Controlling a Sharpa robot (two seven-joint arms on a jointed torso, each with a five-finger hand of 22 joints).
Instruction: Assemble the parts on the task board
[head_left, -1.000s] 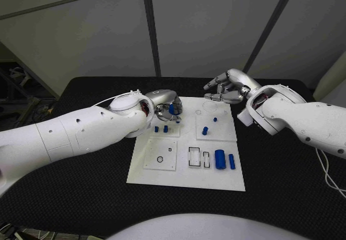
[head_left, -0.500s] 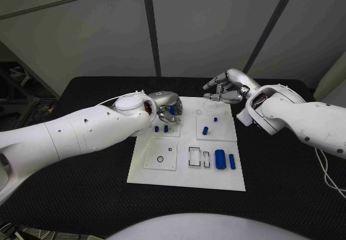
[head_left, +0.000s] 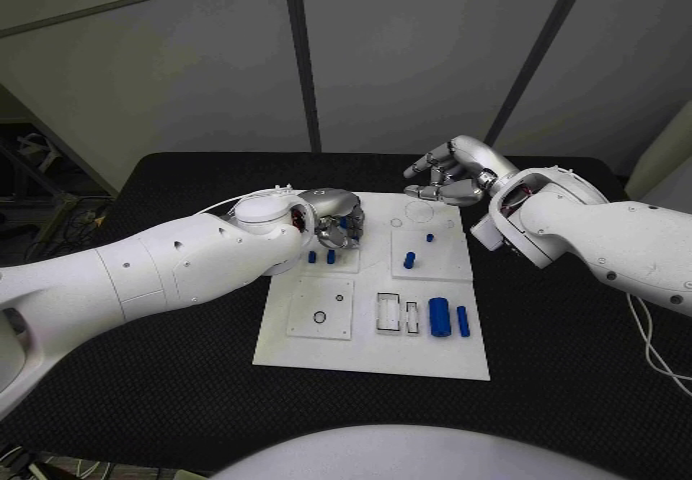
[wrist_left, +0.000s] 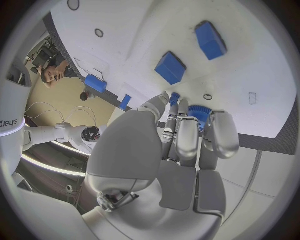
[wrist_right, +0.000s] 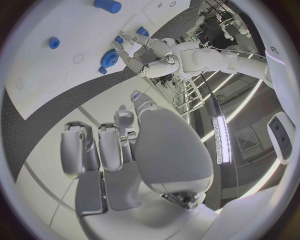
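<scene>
Over the far-left corner of the task board, the left hand pinches a blue gear in its fingers and should lower it squarely, while the right hand hovers with fingers curled, holding nothing.

Even, soft light with faint shadows; wrist views bend strongly toward their dark rims.

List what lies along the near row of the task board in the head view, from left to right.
Black ring → rectangular slot → narrow slot → thick blue cylinder → thin blue cylinder, all on the task board.
</scene>
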